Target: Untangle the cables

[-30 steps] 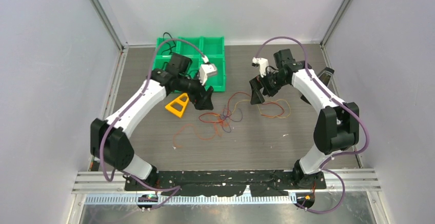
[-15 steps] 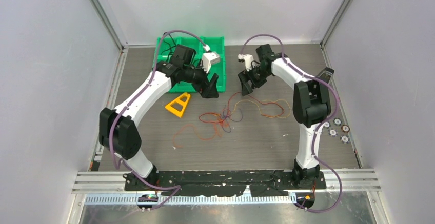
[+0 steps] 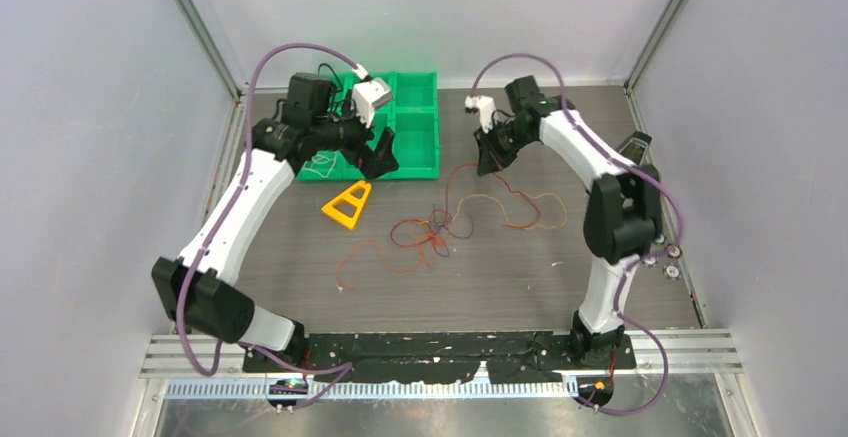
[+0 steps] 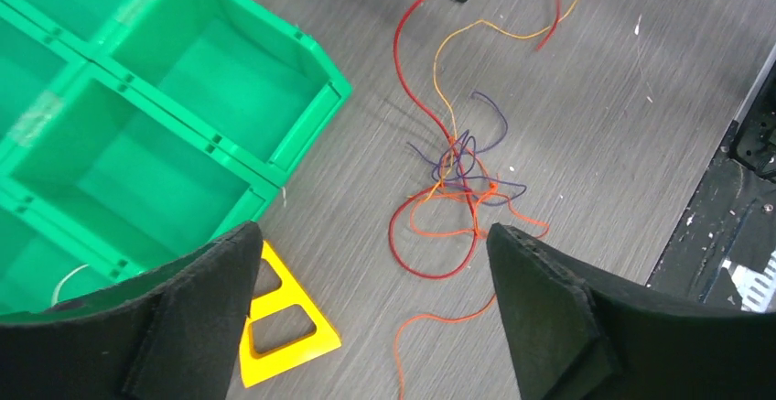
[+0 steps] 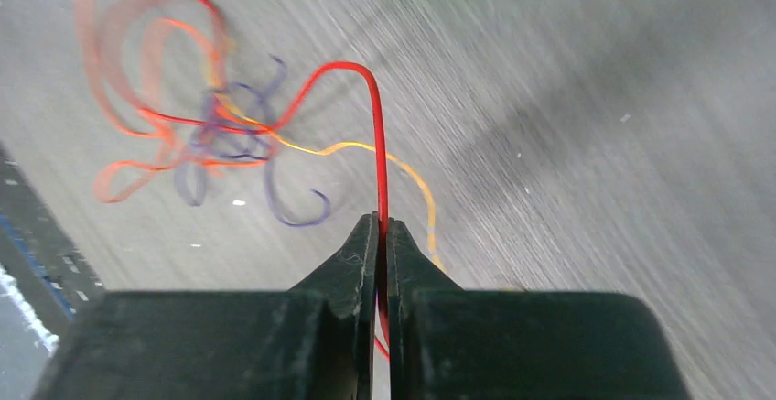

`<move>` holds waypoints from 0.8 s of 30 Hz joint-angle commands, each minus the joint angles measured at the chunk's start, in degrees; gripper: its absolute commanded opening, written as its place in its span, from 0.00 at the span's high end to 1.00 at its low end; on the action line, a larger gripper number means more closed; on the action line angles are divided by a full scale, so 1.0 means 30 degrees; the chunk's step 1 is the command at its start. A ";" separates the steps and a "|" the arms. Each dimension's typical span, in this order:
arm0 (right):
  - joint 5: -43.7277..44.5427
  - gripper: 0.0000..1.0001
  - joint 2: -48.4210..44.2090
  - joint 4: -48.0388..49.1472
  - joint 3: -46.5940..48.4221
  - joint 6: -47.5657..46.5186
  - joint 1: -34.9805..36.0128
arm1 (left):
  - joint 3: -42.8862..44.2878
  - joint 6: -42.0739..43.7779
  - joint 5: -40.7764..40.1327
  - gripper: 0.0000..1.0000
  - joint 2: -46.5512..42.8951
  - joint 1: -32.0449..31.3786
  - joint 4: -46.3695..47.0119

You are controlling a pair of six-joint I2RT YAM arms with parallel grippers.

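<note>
**A:** What are the right fingers point(image 5: 371, 240) doing?

**B:** They are pressed together on a red cable point(image 5: 378, 144). Close up they are matte black wedges. The cable is a thin, glossy wire that rises from between their tips, bends over and runs back to the knot point(image 4: 462, 176).

**A:** And the left fingers point(image 3: 383, 154)?

**B:** They are wide apart and hold nothing. Their own camera shows two black, soft-edged triangles, the left one hanging over the near edge of the green tray point(image 4: 307, 135), the right one over the table. The tray is smooth, moulded into square compartments.

**A:** Where do the cables lie?

**B:** Mostly on the grey, wood-grained table point(image 4: 595, 98), about midway between the two arms. The knot is curly red, orange and purple threads with loose loops trailing out. The red cable lifts from it up to the right fingers.

**A:** Does any camera catch what the others miss?

**B:** The right wrist view shows the clamp but is streaked with blur, so the knot is smeared there. The left wrist view shows the knot sharp. It also shows a flat yellow triangular frame point(image 4: 322, 334) with two cut-outs, just beside the tray's corner. The top view shows a thin white cable point(image 3: 320, 165) curled in the tray's near-left compartment, and the left wrist view catches only a sliver of it. The top view also shows a yellow-orange cable point(image 3: 535, 225) trailing toward the right arm.
</note>
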 commanded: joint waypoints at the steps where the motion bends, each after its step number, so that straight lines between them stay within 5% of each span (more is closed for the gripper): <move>1: -0.3840 0.94 -0.7377 0.1784 -0.0037 0.1056 -0.0125 | -0.0480 0.0391 -0.0439 0.01 -0.2855 0.0055 0.1079; 10: -0.7251 0.94 -1.2126 0.5323 0.0395 0.5952 -0.0116 | -0.0122 0.0303 -0.0158 0.00 -0.5823 0.0057 0.3567; 16: -0.7719 0.95 -1.3917 0.9873 -0.0076 0.9686 -0.0121 | -0.2698 -0.2973 0.3019 0.00 -0.6258 -0.0199 0.8836; 24: -0.7965 0.95 -1.4106 1.3480 0.1154 1.3626 -0.0121 | -0.5700 -0.3645 0.4099 0.00 -0.4968 -0.2248 1.2576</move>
